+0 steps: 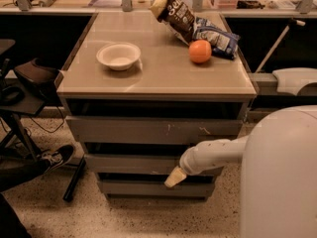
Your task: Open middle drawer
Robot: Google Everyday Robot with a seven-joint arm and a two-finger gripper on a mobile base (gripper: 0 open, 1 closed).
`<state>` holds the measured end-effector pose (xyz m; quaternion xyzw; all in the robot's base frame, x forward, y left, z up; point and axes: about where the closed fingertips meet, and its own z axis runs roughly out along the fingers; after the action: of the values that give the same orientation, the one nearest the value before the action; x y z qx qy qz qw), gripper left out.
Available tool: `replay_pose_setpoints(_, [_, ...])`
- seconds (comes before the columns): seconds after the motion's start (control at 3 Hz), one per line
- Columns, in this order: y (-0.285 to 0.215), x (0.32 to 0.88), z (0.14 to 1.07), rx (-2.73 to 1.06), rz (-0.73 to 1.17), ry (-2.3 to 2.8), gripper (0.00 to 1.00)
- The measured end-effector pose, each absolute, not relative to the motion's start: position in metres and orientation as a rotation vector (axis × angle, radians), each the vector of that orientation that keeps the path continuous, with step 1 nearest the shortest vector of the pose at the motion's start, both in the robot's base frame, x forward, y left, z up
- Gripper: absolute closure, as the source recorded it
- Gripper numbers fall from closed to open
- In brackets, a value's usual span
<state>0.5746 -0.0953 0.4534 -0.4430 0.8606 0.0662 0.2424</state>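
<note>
The middle drawer [133, 163] is the plain grey front, second of three in the cabinet below the tan top. It stands slightly out from the cabinet, with a dark gap above it. My gripper [174, 178], with its cream-coloured tip, hangs at the lower edge of the middle drawer's front, right of centre, over the gap above the bottom drawer [148, 188]. My white arm [213, 155] reaches to it from the right and covers the right part of the middle front.
The top drawer [153, 130], with white scratch marks, sits above. On the cabinet top [163, 76] are a white bowl [118, 55], an orange [200, 51] and snack bags [193, 24]. A person's shoe [55, 157] and a chair stand to the left on the floor.
</note>
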Motion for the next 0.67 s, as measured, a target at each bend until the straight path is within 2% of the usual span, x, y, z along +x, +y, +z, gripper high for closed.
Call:
replay_pose_setpoints(0.33, [-0.1131, 0.5974, 0.4106, -1.103, 0.219, 2.449, 0.00])
replay_pose_setpoints(0.67, [-0.1095, 0.6071, 0.4044, -1.094, 0.224, 2.444, 0.00])
